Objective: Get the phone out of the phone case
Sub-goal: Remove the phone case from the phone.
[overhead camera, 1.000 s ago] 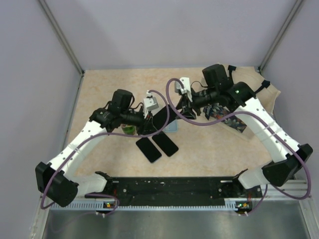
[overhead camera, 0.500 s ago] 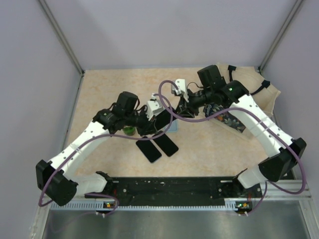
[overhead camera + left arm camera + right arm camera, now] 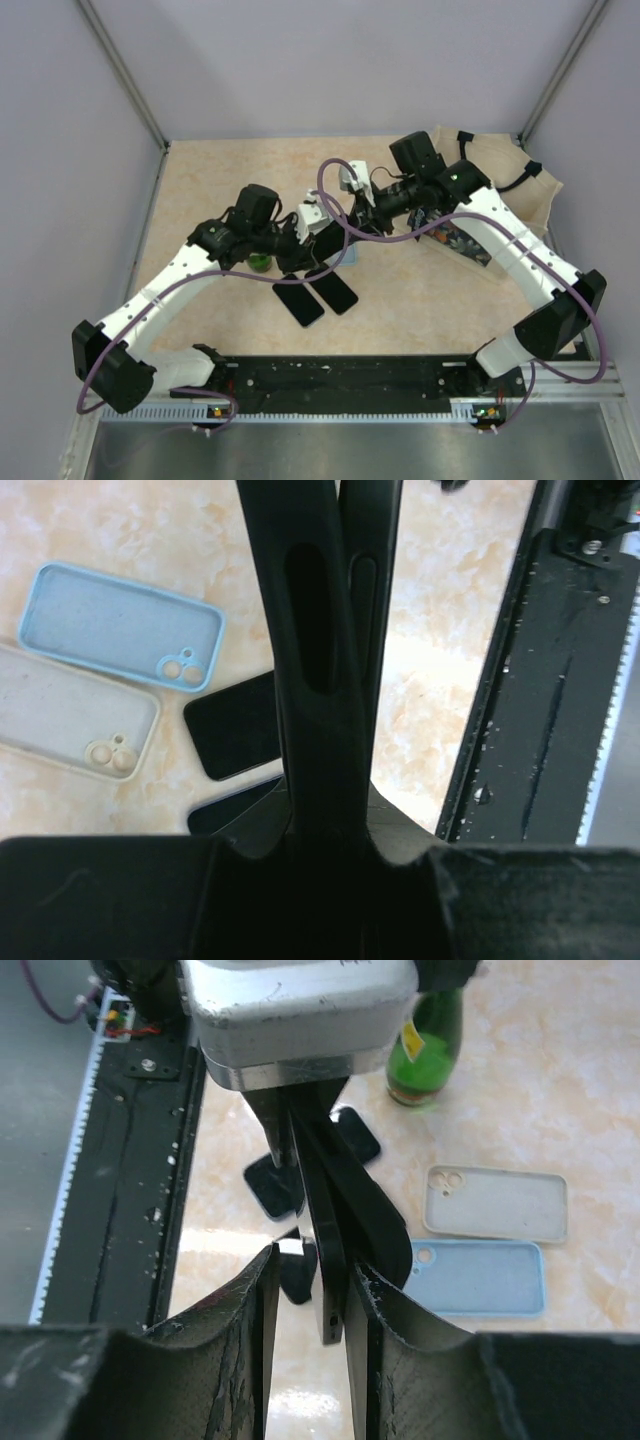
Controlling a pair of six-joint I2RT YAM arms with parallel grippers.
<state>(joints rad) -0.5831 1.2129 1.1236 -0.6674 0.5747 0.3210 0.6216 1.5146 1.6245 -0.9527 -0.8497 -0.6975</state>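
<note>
left hand (image 3: 325,840): clenched on black phone case (image 3: 375,1215), aloft over table (image 3: 520,1080) | right hand (image 3: 312,1265): fingers (image 3: 240,1320) flank phone (image 3: 330,1300) edge, grip unclear | phone: seemingly partly out of case

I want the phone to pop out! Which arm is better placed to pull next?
Right, probably: the right end effector straddles the phone case at its free end; the left end effector clamps the other end.

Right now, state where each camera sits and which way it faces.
Top: above, behind the bases, facing down at the table; both arms show.
Left wrist: on that arm, faces down past the left gripper and black case.
Right wrist: on that arm, faces the left gripper past the right gripper.
Both wrists share the blue case.
</note>
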